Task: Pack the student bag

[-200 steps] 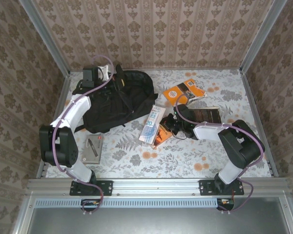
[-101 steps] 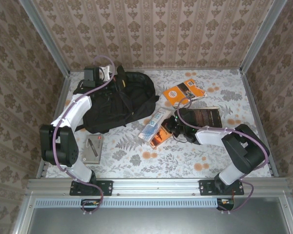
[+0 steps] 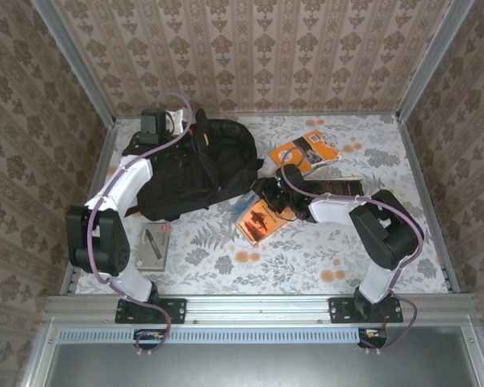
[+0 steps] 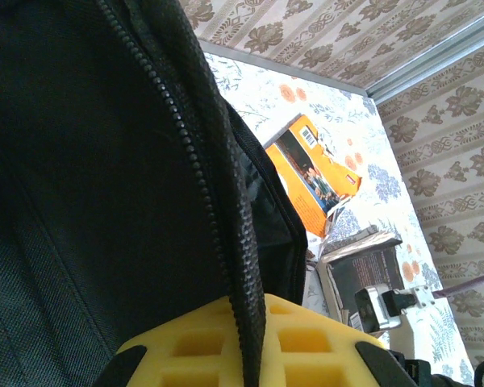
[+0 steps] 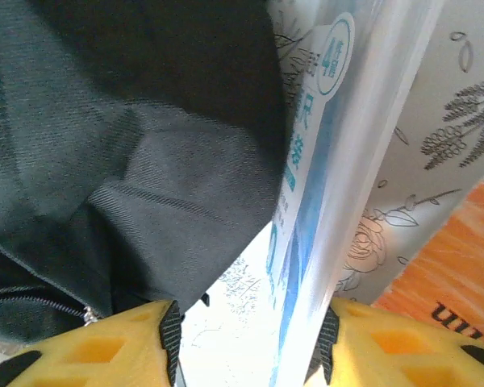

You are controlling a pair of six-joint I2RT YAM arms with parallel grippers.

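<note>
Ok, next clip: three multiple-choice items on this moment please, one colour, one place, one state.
1. What colour is the bag?
A. black
B. red
C. green
2. Where does the far orange book lie?
A. inside the bag
B. on top of the bag
C. on the table, right of the bag
3. How is the left gripper?
A. open over the table
B. shut on the bag's zip edge
C. shut on a book
1 A: its fabric is black all over. 2 C: it lies flat on the flowered top. 3 B: its yellow fingers pinch the zip edge.
</note>
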